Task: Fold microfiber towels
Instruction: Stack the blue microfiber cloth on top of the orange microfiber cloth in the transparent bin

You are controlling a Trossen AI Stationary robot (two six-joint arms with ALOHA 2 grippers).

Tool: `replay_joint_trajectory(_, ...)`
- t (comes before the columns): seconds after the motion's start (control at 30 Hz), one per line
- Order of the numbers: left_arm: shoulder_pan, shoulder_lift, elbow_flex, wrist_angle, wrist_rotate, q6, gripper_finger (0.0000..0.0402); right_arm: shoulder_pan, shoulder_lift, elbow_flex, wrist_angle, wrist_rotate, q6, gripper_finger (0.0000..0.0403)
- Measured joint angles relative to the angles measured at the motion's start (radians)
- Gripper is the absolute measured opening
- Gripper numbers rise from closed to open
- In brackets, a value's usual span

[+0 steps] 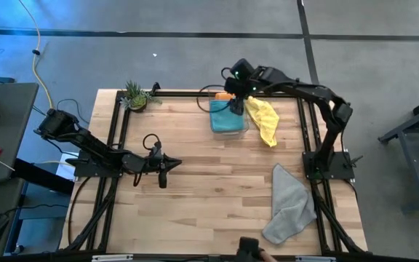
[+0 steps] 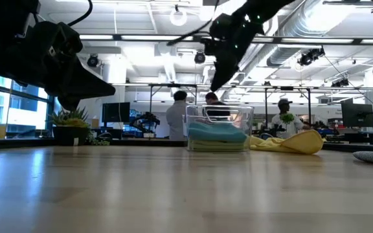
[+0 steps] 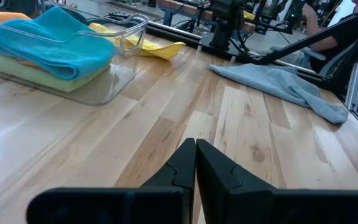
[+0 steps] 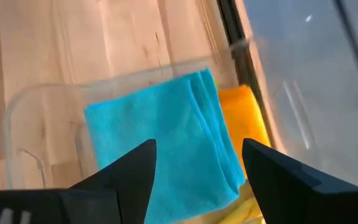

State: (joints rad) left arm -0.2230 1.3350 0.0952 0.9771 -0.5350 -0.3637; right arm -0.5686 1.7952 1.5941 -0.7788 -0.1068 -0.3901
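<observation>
A folded teal blue towel lies on top of a stack in the clear bin. A lime green towel lies under it, and an orange one shows at the stack's far edge. The yellow towel lies crumpled on the table against the bin's right side. The grey towel lies loose near the right front corner. My right gripper hangs open above the bin with nothing between its fingers. My left gripper is shut over the table's left middle, holding nothing.
A small potted plant stands at the far left corner. A black frame rail runs along the table's far edge and down both sides. Bare wood lies between the bin and the near edge. People stand in the room beyond the table.
</observation>
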Motion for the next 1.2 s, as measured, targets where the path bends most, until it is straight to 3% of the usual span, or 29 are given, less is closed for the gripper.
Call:
replay_joint_trajectory(0.2, 0.0, 0.0, 0.0, 0.0, 0.0, 0.0, 0.0003, -0.057, 0.095, -0.012, -0.015, -0.012, -0.022, 0.0236)
replay_joint_trajectory(0.5, 0.0, 0.0, 0.0, 0.0, 0.031, -0.001, 0.0003, -0.09, 0.207, -0.002, 0.001, 0.029, -0.082, 0.0275)
replay_joint_trajectory(0.77, 0.0, 0.0, 0.0, 0.0, 0.031, 0.0, 0.0003, -0.093, 0.246, -0.002, -0.001, 0.024, -0.113, 0.0269)
replay_joint_trajectory(0.97, 0.0, 0.0, 0.0, -0.001, 0.031, 0.0, 0.0003, -0.093, 0.264, -0.002, -0.009, -0.007, -0.113, 0.0225)
replay_joint_trajectory(1.2, 0.0, 0.0, 0.0, -0.001, 0.031, 0.0, 0.0003, -0.093, 0.264, -0.002, -0.009, -0.008, -0.119, 0.0103)
